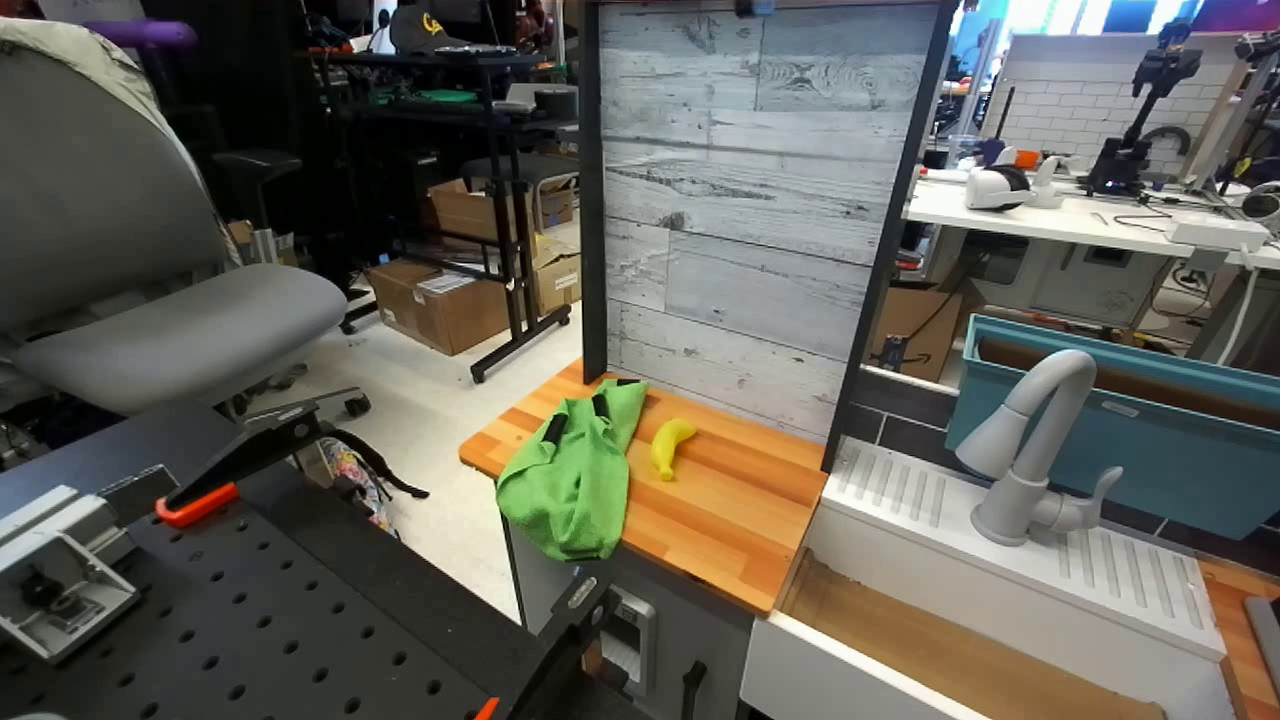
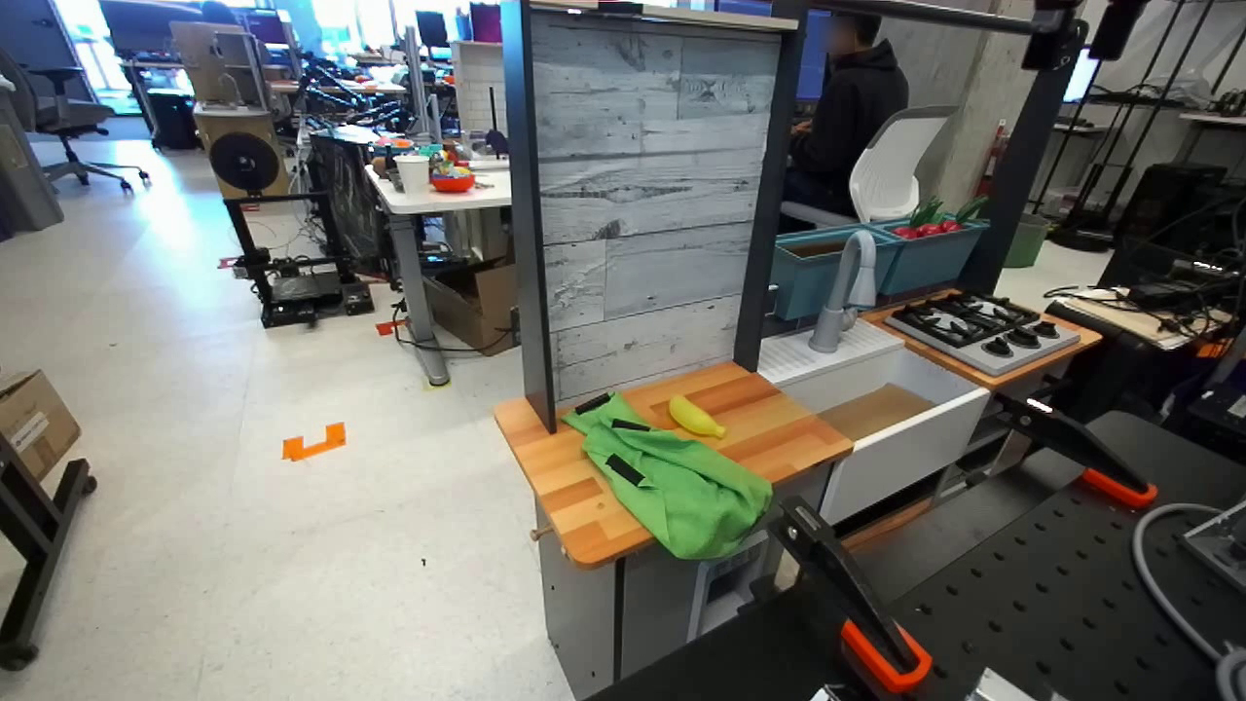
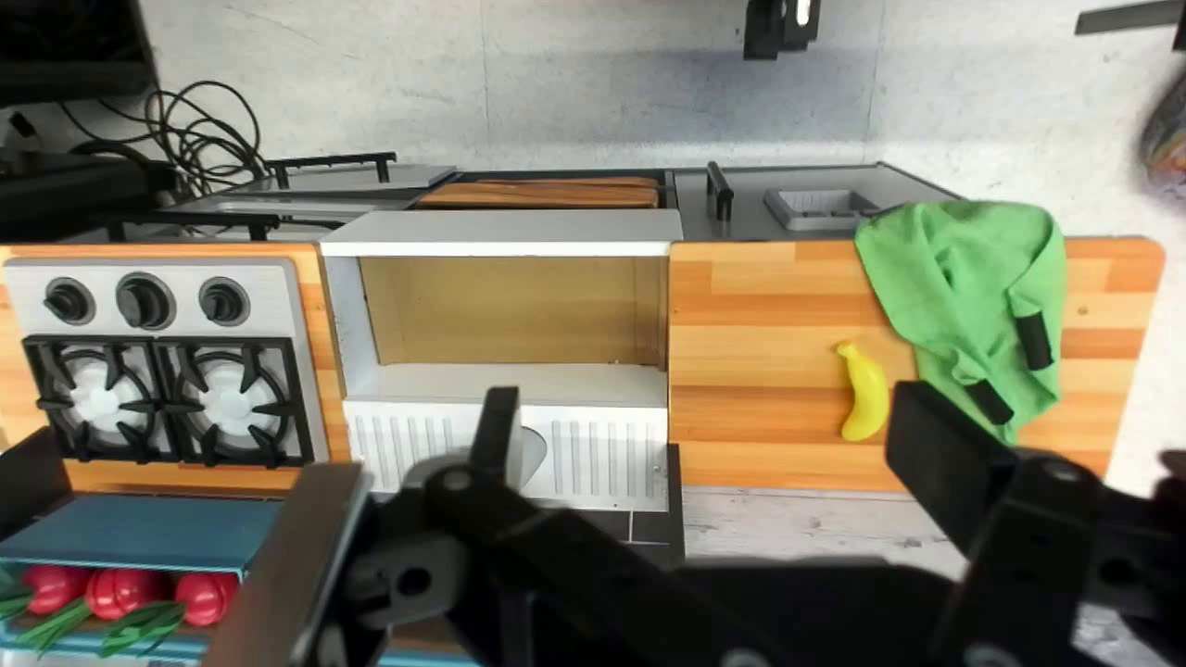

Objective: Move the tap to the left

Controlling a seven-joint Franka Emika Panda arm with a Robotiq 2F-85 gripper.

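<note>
The tap [image 1: 1030,470] is light grey with a thick arched spout. It stands on the white ridged ledge behind the sink. In that exterior view the spout hangs left of its base, with the handle to the right. In an exterior view the tap [image 2: 833,316] shows its spout hanging to the right of the base. In the wrist view most of the tap [image 3: 533,454] is hidden behind the left finger; a rounded grey part shows beside it. My gripper [image 3: 713,426] is open and empty, its fingers wide apart, seen from above the kitchen set.
The white sink [image 1: 850,640] has a front wall. A teal planter [image 1: 1110,445] stands behind the tap. The stove [image 2: 983,326] is beside the sink. A yellow banana [image 3: 866,394] and green cloth [image 3: 964,287] lie on the wooden counter [image 3: 760,324]. A tall plank panel [image 1: 750,200] rises behind it.
</note>
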